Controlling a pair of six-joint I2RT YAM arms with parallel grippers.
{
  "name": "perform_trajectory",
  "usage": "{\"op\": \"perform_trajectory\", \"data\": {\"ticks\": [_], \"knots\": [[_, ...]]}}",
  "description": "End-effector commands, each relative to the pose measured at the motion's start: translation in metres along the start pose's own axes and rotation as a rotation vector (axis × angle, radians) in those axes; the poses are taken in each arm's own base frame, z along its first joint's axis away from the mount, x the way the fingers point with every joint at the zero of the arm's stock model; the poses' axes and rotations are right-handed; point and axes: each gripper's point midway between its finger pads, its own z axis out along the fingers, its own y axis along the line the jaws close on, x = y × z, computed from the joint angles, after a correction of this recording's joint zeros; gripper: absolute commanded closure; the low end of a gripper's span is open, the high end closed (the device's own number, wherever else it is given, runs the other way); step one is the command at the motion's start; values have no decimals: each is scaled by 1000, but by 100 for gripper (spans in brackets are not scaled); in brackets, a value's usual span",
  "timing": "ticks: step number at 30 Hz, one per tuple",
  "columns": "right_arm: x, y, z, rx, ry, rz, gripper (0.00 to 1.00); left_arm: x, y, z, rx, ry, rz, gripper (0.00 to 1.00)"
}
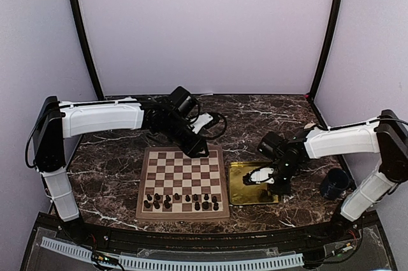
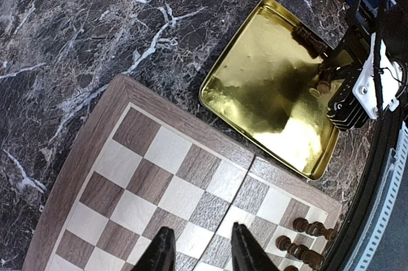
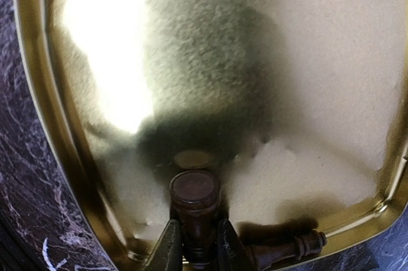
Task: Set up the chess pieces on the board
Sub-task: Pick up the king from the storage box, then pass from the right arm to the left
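Our right claw (image 3: 196,236) is clamped on one chess piece (image 3: 194,189), down in the gold tray (image 3: 38,124) just right of the board (image 2: 146,150). It's tight against the tray's rim, with a second piece (image 3: 287,249) lying beside it. Our left claw (image 2: 201,236) hangs over the board's far edge, jaws apart with nothing between. The other chess pieces (image 1: 182,202) crowd the board's near rows, and the squares beyond are open.

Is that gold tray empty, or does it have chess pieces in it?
Not empty. One dark piece lies on its side by the tray rim, and the right pincer clasps a second piece.
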Motion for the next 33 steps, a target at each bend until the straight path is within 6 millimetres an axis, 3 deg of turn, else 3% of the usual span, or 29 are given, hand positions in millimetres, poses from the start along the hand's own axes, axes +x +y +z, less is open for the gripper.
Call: {"op": "perform_trajectory", "data": {"ticks": [1,7,18,23,28,33], "knots": [[-19,-15,8,42,-30,16,84,3,-7,-7,-1,8,19,67],[-29,-20,14,37,-38,15,90,9,-8,-9,-14,15,26,67],[-64,-18,-26,-52,-158,10,93,30,-13,-21,-40,-109,234,65],[-83,-16,-44,-126,-225,13,93,36,-40,-38,-43,-301,459,63],[-106,-20,-66,-192,-297,13,93,19,-72,-61,-20,-453,632,62],[-126,-13,-87,-289,-367,6,93,10,-89,-54,-27,-429,763,63]]}}
